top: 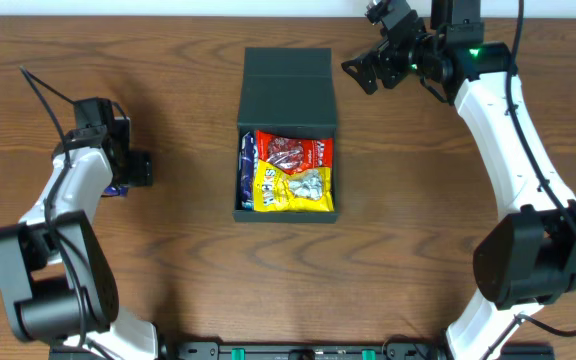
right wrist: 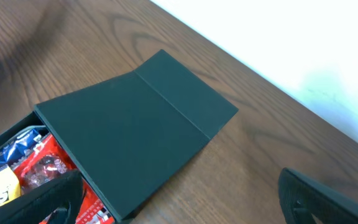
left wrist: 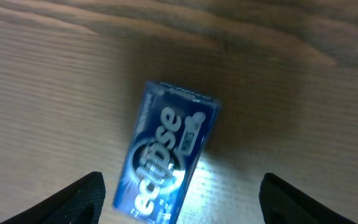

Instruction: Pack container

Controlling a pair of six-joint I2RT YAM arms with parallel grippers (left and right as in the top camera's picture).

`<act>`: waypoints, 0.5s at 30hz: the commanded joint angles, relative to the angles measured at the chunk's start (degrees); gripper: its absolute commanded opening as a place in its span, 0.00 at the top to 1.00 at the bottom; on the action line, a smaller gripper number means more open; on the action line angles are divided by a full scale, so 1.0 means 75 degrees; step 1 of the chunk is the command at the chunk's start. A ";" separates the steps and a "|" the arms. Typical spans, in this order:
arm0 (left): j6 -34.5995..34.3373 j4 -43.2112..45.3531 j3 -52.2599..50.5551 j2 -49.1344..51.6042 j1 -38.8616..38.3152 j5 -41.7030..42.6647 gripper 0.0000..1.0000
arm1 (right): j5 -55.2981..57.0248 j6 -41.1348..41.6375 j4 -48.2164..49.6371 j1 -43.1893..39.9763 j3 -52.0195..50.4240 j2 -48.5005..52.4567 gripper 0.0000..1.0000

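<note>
The bench [top: 168, 250] is dark brown wood with a long grain running side to side. Its far edge meets a white surface. Near the middle, closer to the far edge, the container [top: 288, 95] sits flat on the wood, squared to the bench edges, its open end toward the near side and its flap lid toward the far side. Well apart from it, on the left side, a blue Eclipse gum pack [left wrist: 166, 155] lies face up, tilted against the grain.
</note>
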 commanded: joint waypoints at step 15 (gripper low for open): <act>0.0119 0.0356 -0.0052 0.0676 0.0455 0.0460 0.28 | 0.0003 0.0119 -0.0003 -0.0070 0.0067 -0.0035 0.01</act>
